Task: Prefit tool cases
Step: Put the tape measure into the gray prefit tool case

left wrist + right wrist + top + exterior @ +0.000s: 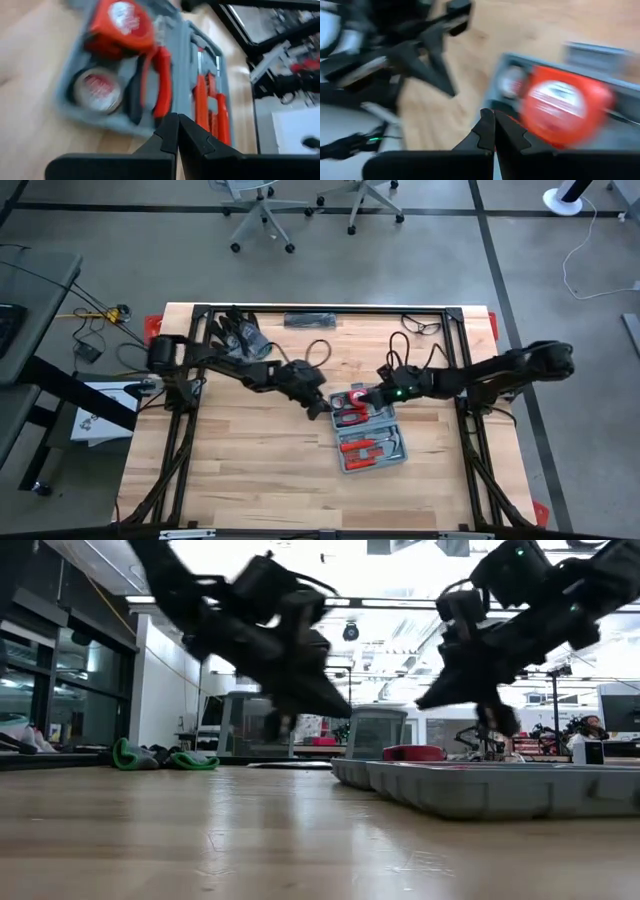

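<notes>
On the bench (250, 470), right of centre and nearer the front edge than the back, we list one tool case (366, 432), blue-grey, lying open with both halves flat.

Contents, rear half: a round red tape measure (124, 22), a small roll with a red-and-white label (96, 89), red-handled pliers (159, 82). Front half: red-handled tools (368, 446) seated in their recesses; we cannot tell each kind.

Left gripper (322, 409): at the case's rear left corner, fingers pressed together, holding nothing.

Right gripper (363, 401): at the rear half beside the tape measure, fingers likewise pressed together, empty.

Also on the bench: dark gloves (238, 332) near the back left corner, a flat dark object (310, 319) at the back edge, safety glasses (421, 326) toward the back right.

Status, as we judge it: the tools appear seated in their recesses. The case is not yet closed, so folding the halves together and latching remains.
</notes>
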